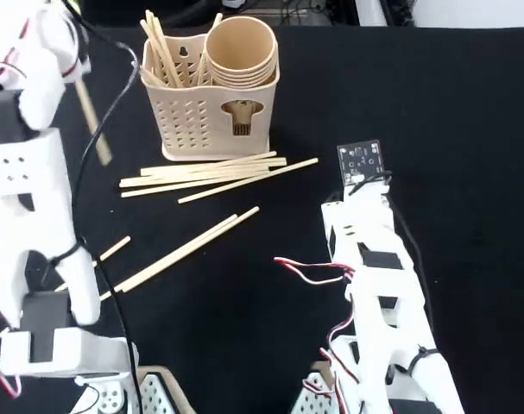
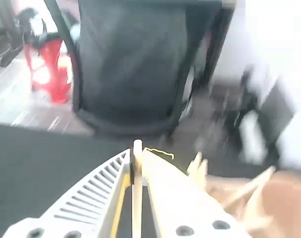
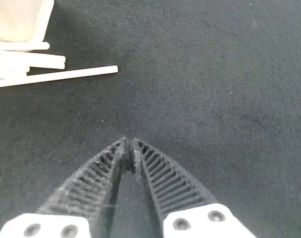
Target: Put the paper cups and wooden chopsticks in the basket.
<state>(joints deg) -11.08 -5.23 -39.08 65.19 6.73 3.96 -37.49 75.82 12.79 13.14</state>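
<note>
One stick held aloft, the rest on the desk
The left gripper point(image 2: 137, 159) clamps a wooden chopstick point(image 2: 137, 208) beside the perforated plastic basket point(image 1: 201, 129) holding stacked paper cups point(image 1: 242, 47). The right gripper point(image 3: 129, 151), closed and empty, hovers near slim pale loose chopsticks point(image 1: 210, 177) on the matte black desk point(image 1: 434, 129).

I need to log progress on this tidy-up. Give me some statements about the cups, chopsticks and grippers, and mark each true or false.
1. The paper cups sit stacked inside the basket. True.
2. Every chopstick is in the basket. False: several chopsticks lie on the table in front of the basket, and more lie nearer the arms.
3. The left gripper is shut on a chopstick. True.
4. The right gripper holds a paper cup. False: it is shut on nothing, over bare table.
5. The basket lies tipped on its side. False: it stands upright.
</note>
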